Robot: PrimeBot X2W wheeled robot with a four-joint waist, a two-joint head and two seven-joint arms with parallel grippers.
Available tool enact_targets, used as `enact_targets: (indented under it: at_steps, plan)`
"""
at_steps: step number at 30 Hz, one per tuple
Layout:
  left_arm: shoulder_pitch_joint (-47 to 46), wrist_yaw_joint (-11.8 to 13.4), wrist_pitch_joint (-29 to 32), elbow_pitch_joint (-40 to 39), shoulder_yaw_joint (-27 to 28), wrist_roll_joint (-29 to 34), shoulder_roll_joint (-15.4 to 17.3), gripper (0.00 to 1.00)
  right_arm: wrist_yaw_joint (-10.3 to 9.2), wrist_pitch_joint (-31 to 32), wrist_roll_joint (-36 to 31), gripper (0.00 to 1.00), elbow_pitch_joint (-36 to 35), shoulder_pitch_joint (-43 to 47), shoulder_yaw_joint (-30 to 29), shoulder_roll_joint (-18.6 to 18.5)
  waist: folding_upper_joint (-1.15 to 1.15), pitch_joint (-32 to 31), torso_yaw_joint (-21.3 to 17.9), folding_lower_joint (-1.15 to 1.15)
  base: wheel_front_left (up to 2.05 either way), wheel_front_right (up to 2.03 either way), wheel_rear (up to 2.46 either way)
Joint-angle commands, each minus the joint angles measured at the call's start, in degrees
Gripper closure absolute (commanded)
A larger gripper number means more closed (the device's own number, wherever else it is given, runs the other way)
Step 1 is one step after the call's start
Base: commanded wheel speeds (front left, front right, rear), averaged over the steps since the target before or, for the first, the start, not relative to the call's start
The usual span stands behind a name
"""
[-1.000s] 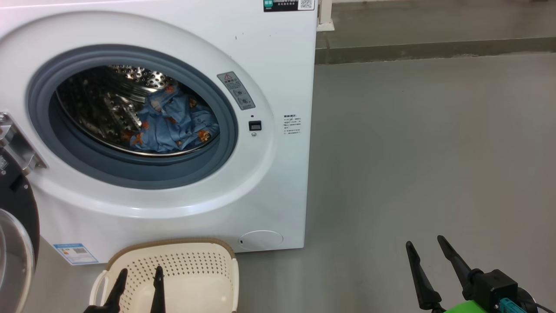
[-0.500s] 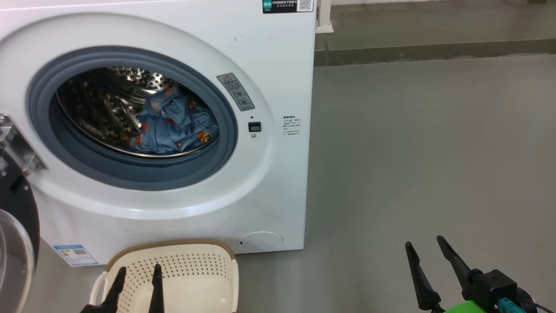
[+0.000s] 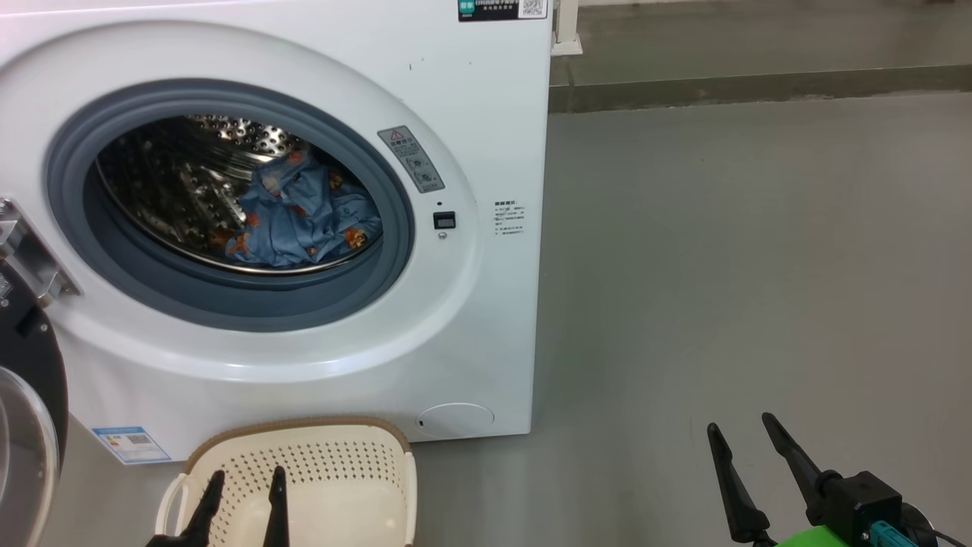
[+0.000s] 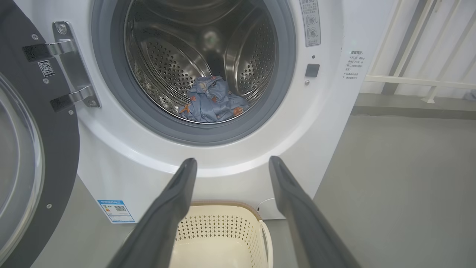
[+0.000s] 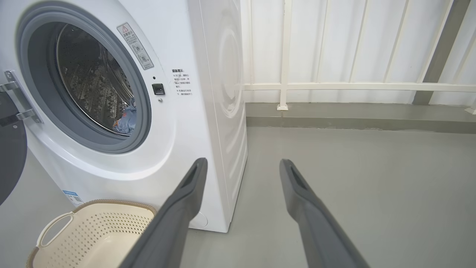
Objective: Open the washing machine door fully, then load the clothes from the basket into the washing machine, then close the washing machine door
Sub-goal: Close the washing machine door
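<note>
Head view, nearest first: the left gripper (image 3: 247, 472) sits at the lower left, jaws released and its two dark fingers spread apart, tips over the far part of the basket (image 3: 342, 463). The right gripper (image 3: 740, 422) is at the lower right above the grey floor (image 3: 721, 266), well to the right of the machine, its jaws equally wide and grasping nothing. The basket stands on the floor just in front of the washing machine (image 3: 486, 114), below the opening, with its pale smooth bottom in plain sight. Behind it on the machine's lower front are a blue label (image 3: 130, 443) to the left and a round cap (image 3: 456, 418) to the right. The washing machine door (image 3: 34, 357) hangs swung out at the far left on its metal hinge (image 3: 26, 254). Past the grey-blue gasket (image 3: 228, 304), the clothes (image 3: 304, 216) lie bunched at the bottom right of the steel drum (image 3: 175, 182). Farthest off, the right wrist view shows a white railing (image 5: 334, 86) beyond the machine.
</note>
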Motion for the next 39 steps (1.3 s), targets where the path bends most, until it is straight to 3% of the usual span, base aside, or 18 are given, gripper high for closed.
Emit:
enact_targets:
  at_steps: [1, 9, 25, 39]
  plan:
    - [-1.4, -0.3, -0.7, -0.9, 2.3, 0.6, 0.3, 0.0, 0.09, -0.6, -0.1, 0.0, -1.2, -1.6, 1.6, -0.3, 0.0, 0.0, 0.0, 0.0, 0.0, 0.0, 0.0]
    - [-1.4, -0.8, -0.7, -0.2, 3.6, 0.2, -0.7, 0.0, 0.09, -0.6, -0.2, 0.0, -1.3, -1.5, 1.5, -0.3, 0.0, 0.1, 0.0, 0.0, -0.54, 0.54, 0.0]
    - [-2.0, -2.1, -0.7, 0.4, 4.7, 2.7, -1.4, 0.0, 0.09, -0.5, -0.1, 0.0, -1.2, -1.6, 1.4, -0.3, 0.0, 0.7, 0.3, 0.0, -1.46, 1.46, 0.0]
    - [-2.1, -2.8, -0.7, 0.1, 6.2, 3.7, -2.4, 0.0, 0.09, -0.7, -0.2, 0.0, -0.6, -2.1, 1.4, -0.3, 0.0, 0.9, 0.2, 0.0, -0.14, 0.14, 0.0]
